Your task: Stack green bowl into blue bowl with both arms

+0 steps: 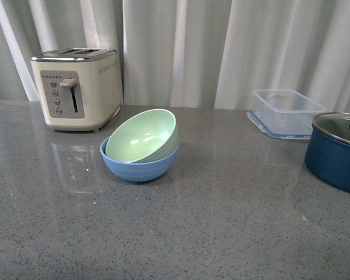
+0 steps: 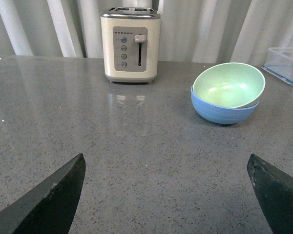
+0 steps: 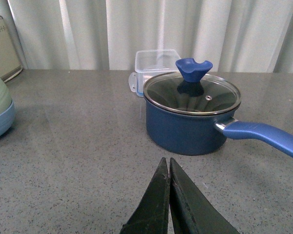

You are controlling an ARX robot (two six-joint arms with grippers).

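Green bowl (image 2: 228, 86) is sitting tilted inside the blue bowl (image 2: 223, 111), ahead of my wide-open, empty left gripper (image 2: 166, 195); right gripper (image 3: 170, 195), closed and empty, is waiting farther away.

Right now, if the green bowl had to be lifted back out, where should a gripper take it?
Probably the raised back rim of the green bowl, from above. It sits tilted in the blue bowl, mouth toward the camera, so its far edge stands clear while the near edge lies low inside the blue rim. The toaster behind leaves room.
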